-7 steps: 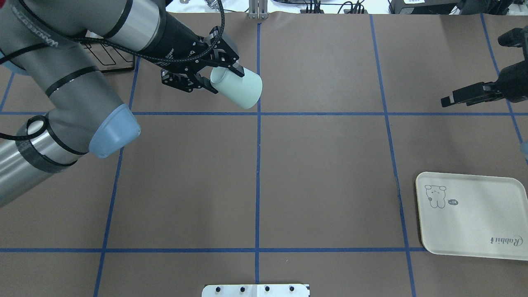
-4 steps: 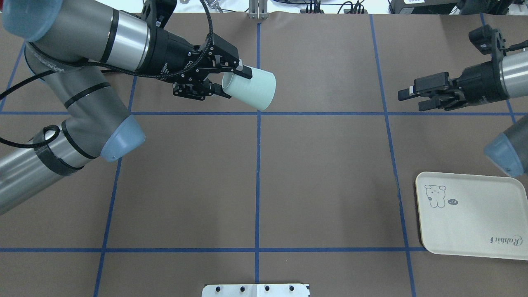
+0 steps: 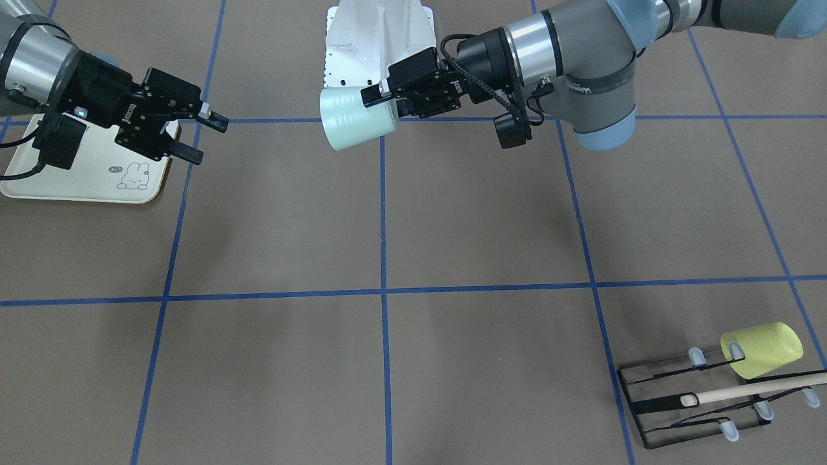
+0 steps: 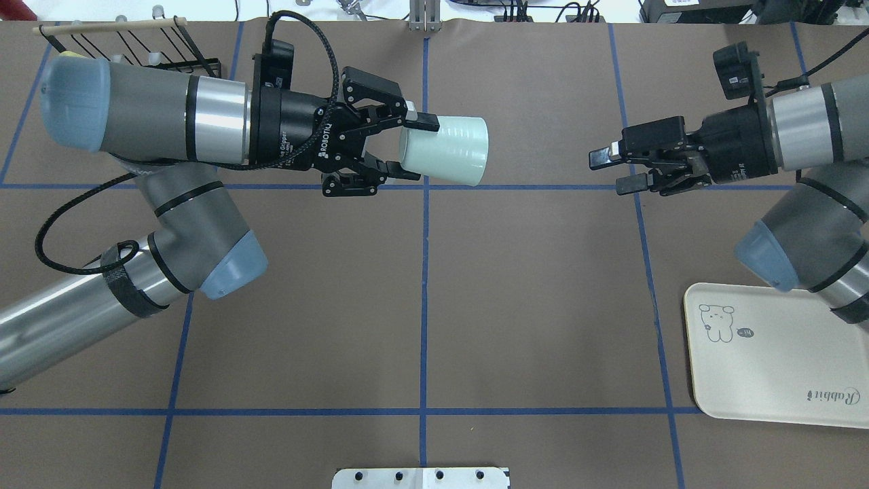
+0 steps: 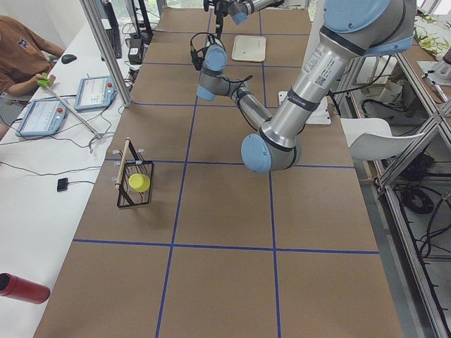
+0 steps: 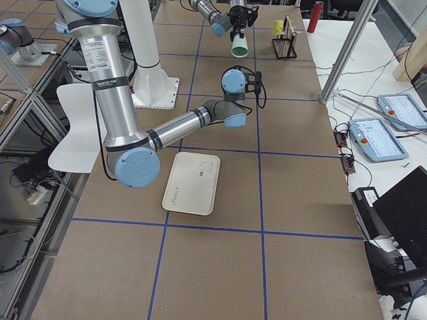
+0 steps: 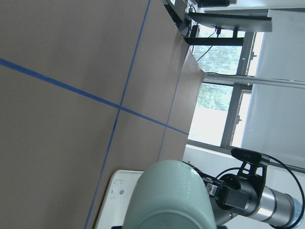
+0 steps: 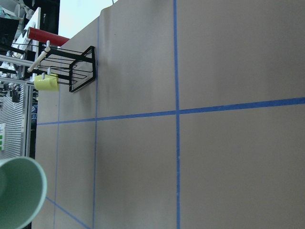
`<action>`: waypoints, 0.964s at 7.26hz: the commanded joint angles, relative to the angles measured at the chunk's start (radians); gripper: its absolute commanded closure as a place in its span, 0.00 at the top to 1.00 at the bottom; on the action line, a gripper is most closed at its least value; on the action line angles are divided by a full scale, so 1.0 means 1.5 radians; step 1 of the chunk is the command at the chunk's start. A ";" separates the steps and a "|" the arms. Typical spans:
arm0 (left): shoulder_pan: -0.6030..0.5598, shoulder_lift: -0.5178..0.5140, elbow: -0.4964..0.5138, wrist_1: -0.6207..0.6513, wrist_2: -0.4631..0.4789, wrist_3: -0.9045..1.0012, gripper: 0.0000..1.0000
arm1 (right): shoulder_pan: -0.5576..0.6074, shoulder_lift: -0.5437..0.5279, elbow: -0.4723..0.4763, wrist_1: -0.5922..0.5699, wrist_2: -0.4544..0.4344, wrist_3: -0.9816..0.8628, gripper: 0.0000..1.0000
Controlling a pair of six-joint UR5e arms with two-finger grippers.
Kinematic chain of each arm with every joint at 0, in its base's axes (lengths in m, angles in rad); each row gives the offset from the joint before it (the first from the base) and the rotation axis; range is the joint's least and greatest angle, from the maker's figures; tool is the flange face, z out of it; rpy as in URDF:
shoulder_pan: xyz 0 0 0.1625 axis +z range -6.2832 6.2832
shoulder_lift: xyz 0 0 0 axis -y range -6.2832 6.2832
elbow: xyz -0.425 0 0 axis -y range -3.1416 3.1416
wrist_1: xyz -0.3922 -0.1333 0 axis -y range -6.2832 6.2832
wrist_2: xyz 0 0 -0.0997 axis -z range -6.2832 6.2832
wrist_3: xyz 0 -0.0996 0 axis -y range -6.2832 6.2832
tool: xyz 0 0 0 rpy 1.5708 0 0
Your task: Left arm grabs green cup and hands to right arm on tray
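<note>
Left hand (image 4: 415,149) is clamping the green cup (image 4: 448,151), holding it sideways in the air above the surface (image 4: 529,305), wider end rightward. Right hand (image 4: 612,171) is facing it, well apart, fingers spread, carrying nothing. Tray (image 4: 774,401) is lying far right.

Overhead looks down from behind the robot, front cam faces it; 2 close-up wrist cams share the green cup (image 7: 167,195).
</note>
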State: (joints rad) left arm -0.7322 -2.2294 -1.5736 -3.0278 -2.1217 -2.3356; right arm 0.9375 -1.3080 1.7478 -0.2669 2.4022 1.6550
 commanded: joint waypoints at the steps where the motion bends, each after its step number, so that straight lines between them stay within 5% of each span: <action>1: 0.002 0.005 0.000 -0.088 0.009 -0.155 0.00 | -0.035 0.010 -0.004 0.131 -0.040 0.110 0.93; 3: 0.004 0.024 0.001 -0.145 0.026 -0.207 0.00 | -0.135 0.011 -0.048 0.325 -0.199 0.239 0.93; 7: 0.007 0.024 -0.019 -0.151 0.030 -0.281 0.00 | -0.180 0.043 -0.052 0.408 -0.299 0.346 0.94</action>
State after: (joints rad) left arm -0.7233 -2.1937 -1.5911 -3.2522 -2.0787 -2.7222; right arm 0.6916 -1.2570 1.6725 0.3150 2.0078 2.1391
